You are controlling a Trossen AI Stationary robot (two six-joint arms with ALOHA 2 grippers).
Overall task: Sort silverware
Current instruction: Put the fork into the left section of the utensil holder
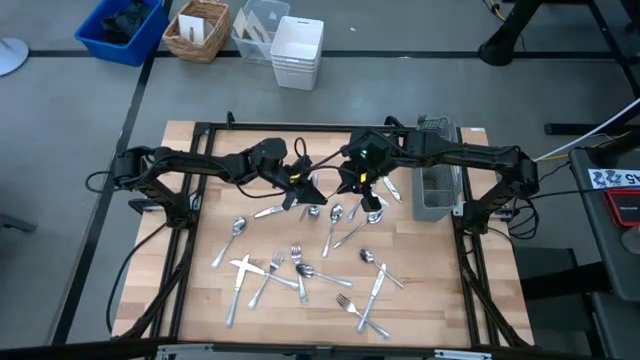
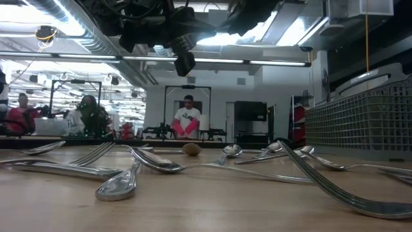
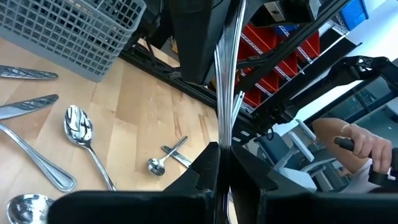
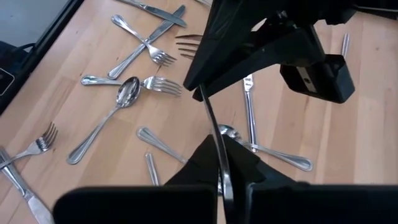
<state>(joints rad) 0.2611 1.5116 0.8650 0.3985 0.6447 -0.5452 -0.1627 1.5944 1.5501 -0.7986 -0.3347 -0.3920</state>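
While loose silverware (image 1: 300,268) litters the table (image 1: 190,300) below, both pincers clamp one utensil (image 4: 214,134) mid-air between them.

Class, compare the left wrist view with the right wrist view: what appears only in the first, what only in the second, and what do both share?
Only the left wrist view shows the wire caddy, red bins beyond the table, and a person's hand on a dark handle.

Only the right wrist view shows the scattered forks lying on the table.

Both show one slim piece of silverware held between the two arms: the left gripper is shut on one end and the right gripper is shut on the other.
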